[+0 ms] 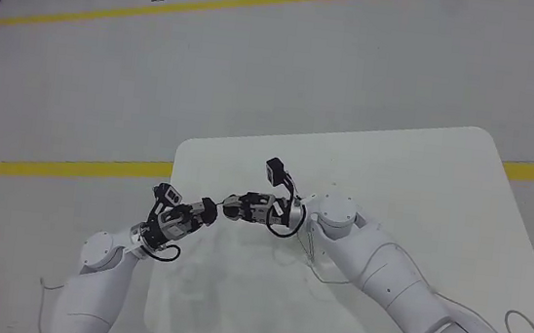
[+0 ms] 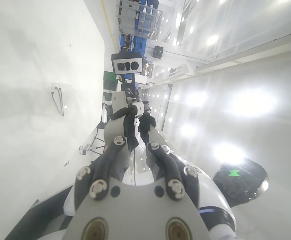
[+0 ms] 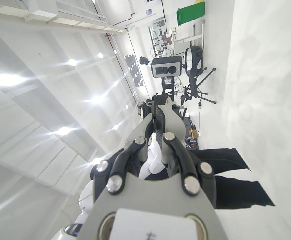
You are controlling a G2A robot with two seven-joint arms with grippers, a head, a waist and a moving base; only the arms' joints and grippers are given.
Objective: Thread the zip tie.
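Above the left part of the white table (image 1: 422, 183) my two grippers meet tip to tip. A thin dark zip tie (image 1: 220, 207) spans the short gap between them. My left gripper (image 1: 208, 209) is shut on one end; in its wrist view the black-wrapped fingertips (image 2: 137, 113) close together right against the other gripper. My right gripper (image 1: 231, 206) is shut on the other end, its grey fingers pressed together (image 3: 159, 105) with a dark strip pinched between the pads. How the tie's tip sits in its head is hidden by the fingers.
Several spare zip ties (image 2: 58, 100) lie loose on the table behind the right gripper. The table's left edge (image 1: 173, 186) is close to the left arm. A yellow floor line (image 1: 61, 169) runs beyond it.
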